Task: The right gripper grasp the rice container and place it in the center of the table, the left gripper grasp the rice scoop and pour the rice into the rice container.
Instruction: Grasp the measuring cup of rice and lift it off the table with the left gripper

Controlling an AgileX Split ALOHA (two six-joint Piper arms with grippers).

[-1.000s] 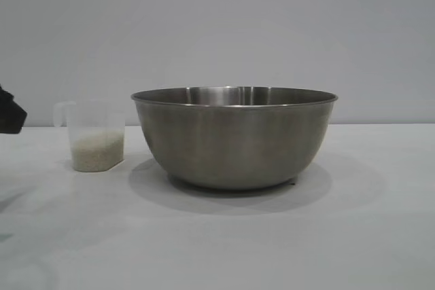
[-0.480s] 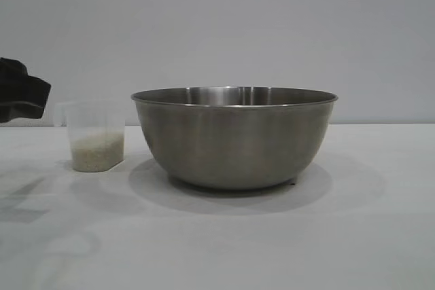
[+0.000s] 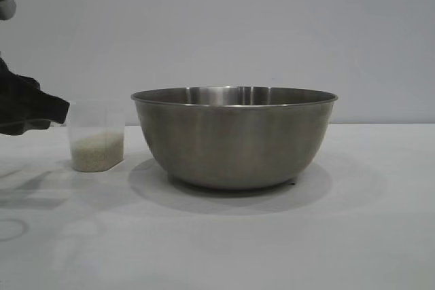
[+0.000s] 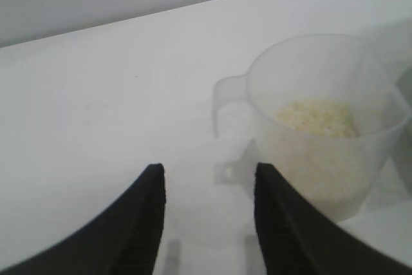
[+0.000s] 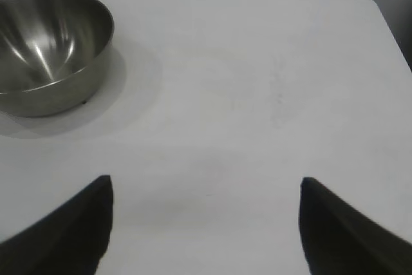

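Two tools share this job, and only the left tool [image 4: 206, 188] is at work. Its fingers stand partly apart with nothing between them, and the cup [image 4: 325, 127] sits just ahead of it and a little to one side, upright on the worktop [image 3: 380, 236], not yet touched. We judge the tool is lined up on the cup's small side handle [image 4: 226, 104], which juts toward the gap between the fingers, because a grip there would leave the open mouth free for tipping. The rice [image 4: 315, 115] fills only the lower part of the cup, so little should spill on the lift.

From outside, the left tool [image 3: 51, 115] reaches the cup's [image 3: 96, 137] far side from the bowl [image 3: 234, 137]. The bowl stands beside the cup, near but apart, about midway across the worktop, so its placing looks done and the pour will be a short carry.

Our right tool [image 5: 206, 223] rests wide open and empty, well back from the bowl [image 5: 51, 49], leaving the way clear.
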